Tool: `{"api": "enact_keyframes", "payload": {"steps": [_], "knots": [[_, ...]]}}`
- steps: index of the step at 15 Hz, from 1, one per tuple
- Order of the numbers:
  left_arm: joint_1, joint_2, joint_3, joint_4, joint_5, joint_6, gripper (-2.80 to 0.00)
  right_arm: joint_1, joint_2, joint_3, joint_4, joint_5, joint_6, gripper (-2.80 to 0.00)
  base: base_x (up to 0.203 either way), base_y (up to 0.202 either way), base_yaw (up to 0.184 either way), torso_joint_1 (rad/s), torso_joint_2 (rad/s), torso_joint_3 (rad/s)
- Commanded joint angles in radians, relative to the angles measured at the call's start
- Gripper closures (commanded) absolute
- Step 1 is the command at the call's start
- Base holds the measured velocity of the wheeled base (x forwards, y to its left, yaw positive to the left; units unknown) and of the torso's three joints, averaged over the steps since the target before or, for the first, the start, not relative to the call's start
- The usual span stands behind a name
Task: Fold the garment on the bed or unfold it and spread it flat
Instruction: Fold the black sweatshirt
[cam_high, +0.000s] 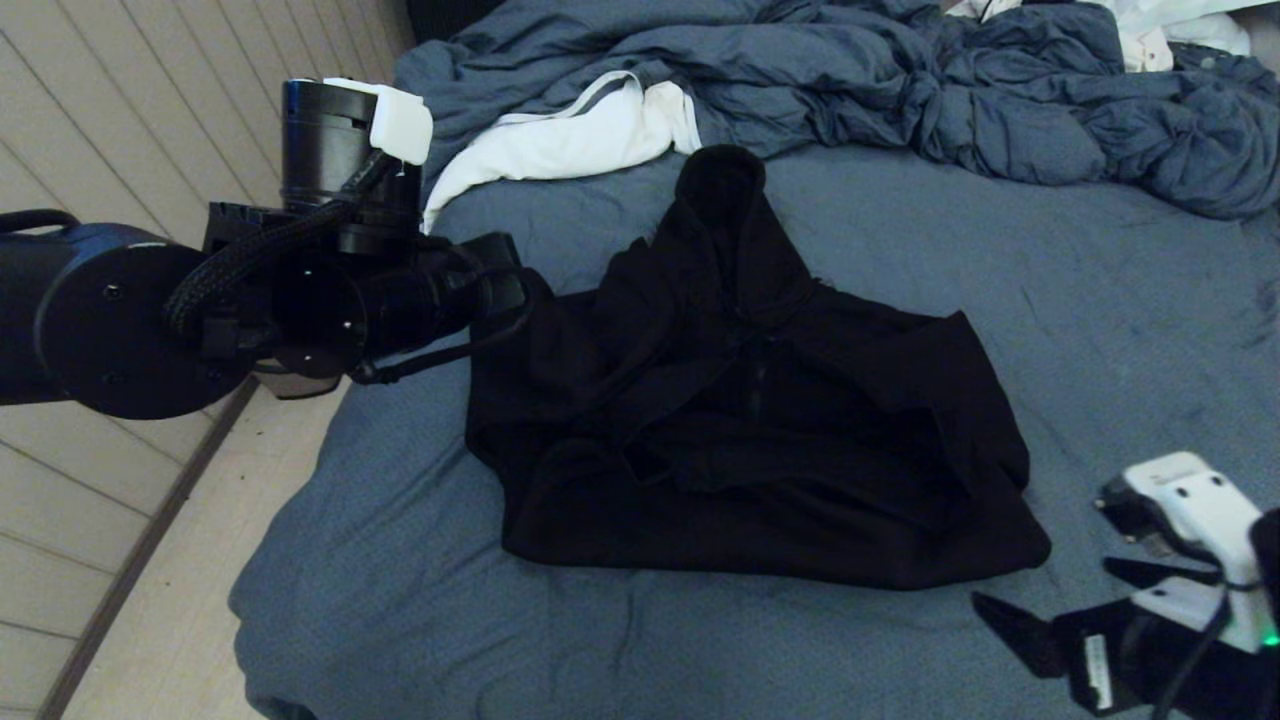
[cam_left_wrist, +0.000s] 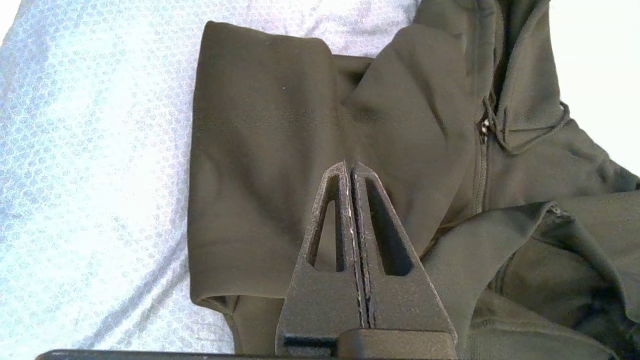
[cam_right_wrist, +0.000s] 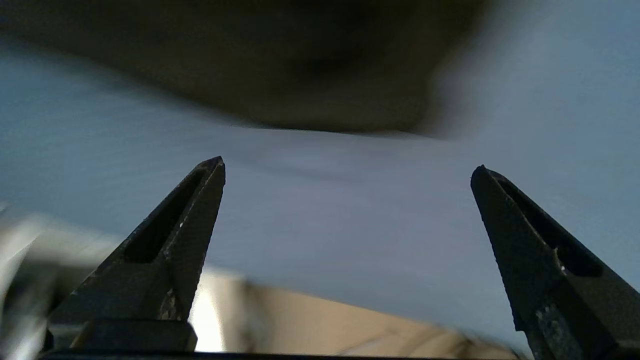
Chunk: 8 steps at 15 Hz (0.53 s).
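Black hoodie (cam_high: 745, 400) lying partly folded in the middle of the bed (cam_high: 1100, 330), sleeves tucked in, hood toward the crumpled duvet (cam_high: 950, 90). Left gripper (cam_left_wrist: 348, 167) hovering over the hoodie's left side, fingers pressed together and pinching nothing, probably to smooth the fold. Right gripper (cam_right_wrist: 347, 172) spread wide, empty, near the hoodie's lower right corner.

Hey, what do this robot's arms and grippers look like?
Left arm: bulky black joints, braided black cable, white block on top. Right arm: black with white casing. Left gripper and right gripper: black, tapered, slotted fingers.
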Motion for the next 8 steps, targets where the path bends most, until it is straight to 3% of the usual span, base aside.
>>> {"api": "enact_keyframes", "payload": {"steps": [1, 4, 6, 7, 8], "knots": [[0.0, 0.001, -0.001, -0.003, 0.003, -0.002, 0.0, -0.054, -0.202, 0.007, 0.066, -0.106, 0.005, -2.8, 0.0, 0.0, 0.0, 0.0, 0.0, 0.0], [0.0, 0.011, -0.001, -0.011, 0.002, -0.004, 0.0, -0.21, -0.461, 0.015, 0.273, -0.179, 0.005, -2.8, 0.0, 0.0, 0.0, 0.0, 0.0, 0.0], [0.0, 0.012, 0.005, -0.012, -0.001, -0.007, 0.0, -0.266, -0.59, 0.036, 0.376, -0.198, -0.002, -2.7, 0.0, 0.0, 0.0, 0.0, 0.0, 0.0], [0.0, 0.01, 0.01, -0.012, -0.002, -0.008, 0.0, -0.276, -0.645, 0.052, 0.412, -0.2, -0.011, 0.0, 0.0, 0.0, 0.0, 0.0, 0.0, 0.0], [0.0, 0.005, 0.015, -0.013, -0.002, -0.008, 0.0, -0.286, -0.686, 0.068, 0.435, -0.2, -0.022, 0.0, 0.0, 0.0, 0.0, 0.0, 0.0, 0.0]]}}
